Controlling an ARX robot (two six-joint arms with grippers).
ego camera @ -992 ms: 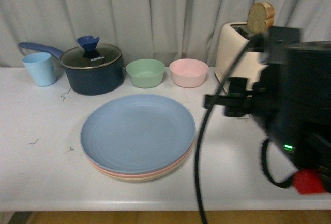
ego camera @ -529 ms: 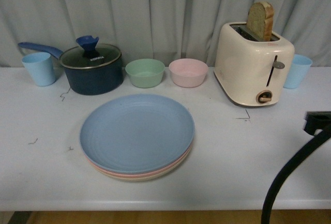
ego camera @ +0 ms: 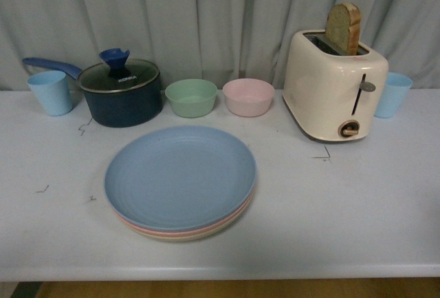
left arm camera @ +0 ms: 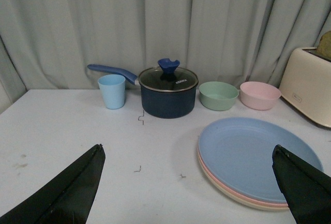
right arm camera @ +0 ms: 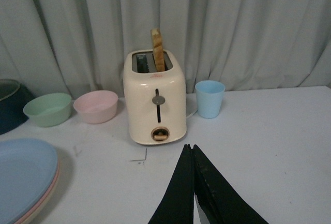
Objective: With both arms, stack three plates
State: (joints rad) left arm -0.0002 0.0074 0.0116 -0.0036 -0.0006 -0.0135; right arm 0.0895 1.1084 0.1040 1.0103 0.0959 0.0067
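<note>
3 plates (ego camera: pixel 180 179) sat stacked at lower centre of the front view, blue on top. Left fingers (left arm camera: pixel 189 188) were spread wide; right fingers (right arm camera: pixel 192 193) pressed together. Any low sweep could have nudged the stack askew.

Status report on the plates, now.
Left gripper open, empty. Right gripper shut, empty. Plates stacked: blue over pink over cream. Nothing in the way.

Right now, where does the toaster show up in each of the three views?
Front view: toaster at right rear, bread slice up.
Left wrist view: only its side at the right edge.
Right wrist view: centre.
Shared landmark: the pink bowl beside it.
</note>
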